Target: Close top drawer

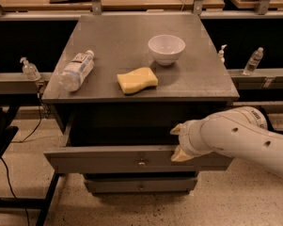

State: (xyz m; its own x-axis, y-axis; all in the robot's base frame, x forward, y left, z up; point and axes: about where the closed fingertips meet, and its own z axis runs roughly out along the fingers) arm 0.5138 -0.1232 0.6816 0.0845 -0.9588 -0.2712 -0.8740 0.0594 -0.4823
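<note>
The top drawer is a wide grey drawer under the cabinet top, pulled partly out, with a small metallic knob at the centre of its front panel. Its inside is dark and mostly hidden under the top. My gripper reaches in from the right on a white arm. Its tan fingertips sit at the upper edge of the drawer's front panel, right of the knob, and touch it.
On the grey cabinet top lie a clear plastic bottle, a yellow sponge and a white bowl. A lower drawer sits below. Small bottles stand on side rails. A dark frame stands at left.
</note>
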